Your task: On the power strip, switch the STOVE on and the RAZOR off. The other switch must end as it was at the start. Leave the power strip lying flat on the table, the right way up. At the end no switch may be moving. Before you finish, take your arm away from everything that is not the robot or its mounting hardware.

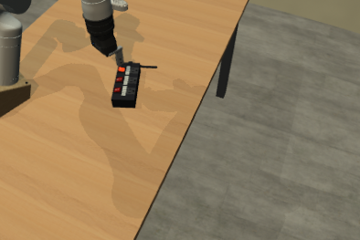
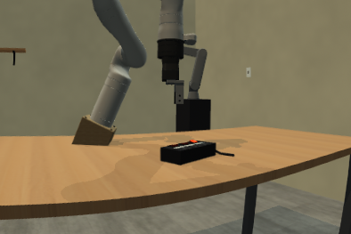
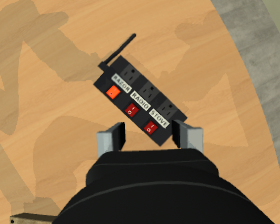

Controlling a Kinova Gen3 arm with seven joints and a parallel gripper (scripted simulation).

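Note:
A black power strip (image 1: 125,86) lies flat on the wooden table, right way up, with a short cord stub at its far end. It also shows in the exterior view (image 2: 188,150) and the wrist view (image 3: 140,103). It has three red rocker switches beside white labels. The switch nearest the cord (image 3: 113,92) glows bright orange-red; the middle switch (image 3: 130,111) and the end switch (image 3: 150,128) are darker red. The labels read RAZOR, RADIO and STOVE. My gripper (image 3: 148,131) (image 1: 118,55) is open and empty, hanging well above the strip, over its STOVE end.
The table's right edge (image 1: 207,84) runs close to the strip, with grey floor beyond. The arm's base (image 2: 94,130) stands on the table at the left. A black box (image 2: 192,115) stands behind the table.

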